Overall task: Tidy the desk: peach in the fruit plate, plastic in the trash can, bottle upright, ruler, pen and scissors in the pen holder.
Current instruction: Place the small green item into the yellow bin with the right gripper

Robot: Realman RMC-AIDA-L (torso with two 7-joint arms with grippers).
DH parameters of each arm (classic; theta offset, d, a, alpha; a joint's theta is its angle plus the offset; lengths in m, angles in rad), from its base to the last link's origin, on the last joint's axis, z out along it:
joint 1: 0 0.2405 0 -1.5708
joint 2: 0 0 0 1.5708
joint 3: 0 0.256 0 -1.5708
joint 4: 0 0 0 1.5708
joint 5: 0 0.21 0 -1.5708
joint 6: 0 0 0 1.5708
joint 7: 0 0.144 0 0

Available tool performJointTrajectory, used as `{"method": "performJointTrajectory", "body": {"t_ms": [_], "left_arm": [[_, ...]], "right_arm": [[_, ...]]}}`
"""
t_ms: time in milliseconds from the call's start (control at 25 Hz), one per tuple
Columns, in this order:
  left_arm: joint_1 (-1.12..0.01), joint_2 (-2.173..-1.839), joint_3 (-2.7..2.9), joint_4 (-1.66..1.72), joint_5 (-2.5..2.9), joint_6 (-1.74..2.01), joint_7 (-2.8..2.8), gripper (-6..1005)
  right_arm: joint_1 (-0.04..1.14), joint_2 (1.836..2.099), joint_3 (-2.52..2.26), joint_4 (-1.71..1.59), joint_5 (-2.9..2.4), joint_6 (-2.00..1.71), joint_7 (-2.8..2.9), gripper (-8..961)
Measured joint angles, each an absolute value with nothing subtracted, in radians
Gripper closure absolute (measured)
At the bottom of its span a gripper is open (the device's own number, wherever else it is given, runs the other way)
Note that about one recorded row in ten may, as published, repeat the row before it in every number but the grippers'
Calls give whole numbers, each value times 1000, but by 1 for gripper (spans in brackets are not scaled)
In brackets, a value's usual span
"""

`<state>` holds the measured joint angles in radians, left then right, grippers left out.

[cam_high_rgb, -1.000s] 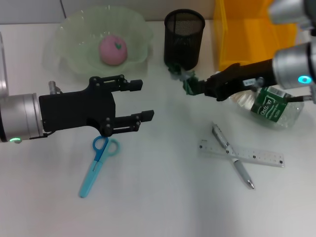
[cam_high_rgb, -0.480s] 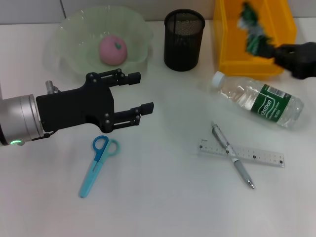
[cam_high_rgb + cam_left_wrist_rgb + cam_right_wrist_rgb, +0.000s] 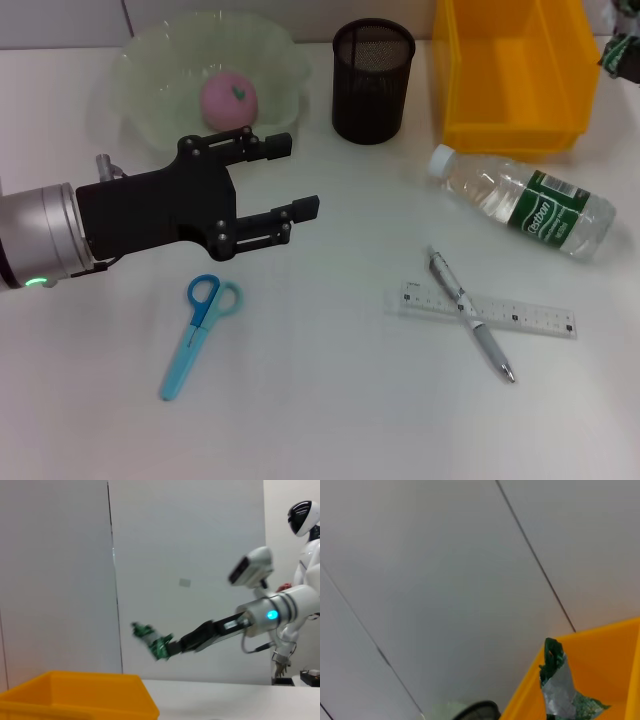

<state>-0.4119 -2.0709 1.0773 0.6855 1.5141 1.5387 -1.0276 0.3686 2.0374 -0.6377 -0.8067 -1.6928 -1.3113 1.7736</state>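
The pink peach (image 3: 230, 100) lies in the pale green fruit plate (image 3: 150, 75). My left gripper (image 3: 296, 177) hovers open in front of the plate, above the blue scissors (image 3: 200, 332). My right gripper (image 3: 169, 646) is shut on the green plastic (image 3: 152, 641), held high over the yellow trash can (image 3: 515, 75). In the head view only a scrap of plastic (image 3: 620, 55) shows at the right edge. The bottle (image 3: 525, 200) lies on its side. A pen (image 3: 470, 317) lies crossed over the clear ruler (image 3: 500, 312). The black mesh pen holder (image 3: 372, 80) stands empty.
The right wrist view shows the plastic (image 3: 560, 685) hanging before the trash can's (image 3: 600, 670) inner wall. A white wall rises behind the table. Bare white tabletop (image 3: 330, 400) lies between the scissors and the ruler.
My right arm has carried the plastic from beside the pen holder up over the trash can to the far right edge. The left gripper has risen slightly.
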Motion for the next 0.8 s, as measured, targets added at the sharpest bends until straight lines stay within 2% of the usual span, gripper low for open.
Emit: {"method": "performJointTrajectory", "body": {"t_ms": [360,800], "left_arm": [[-413,-2071,1079,685,1508,1546,-1025,303],[-412,-2072,1078,680,1508,1548,-1024,303]], "right_arm": [[507,2038,-639,-739,-1842,-1163,1826,848],[551,2030,-633,-686,-1851,-1131,1832,825]]}}
